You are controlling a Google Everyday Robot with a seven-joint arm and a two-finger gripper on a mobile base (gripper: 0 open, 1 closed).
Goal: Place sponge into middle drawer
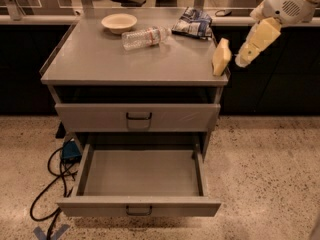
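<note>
Dim, warm overhead light catches the gripper [243, 60] at upper right.

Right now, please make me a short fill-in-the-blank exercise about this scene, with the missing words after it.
The sponge rests on ___ of the cabinet.
The middle drawer is ___ and holds nothing.
The gripper hangs in the air just right of the ___.
The plastic bottle lies on its ___ near the bowl.
Missing words: top; open; sponge; side

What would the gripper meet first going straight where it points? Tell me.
Likely the sponge, standing on edge at the cabinet top's right rim, just down-left of the gripper; depth is unclear.
</note>
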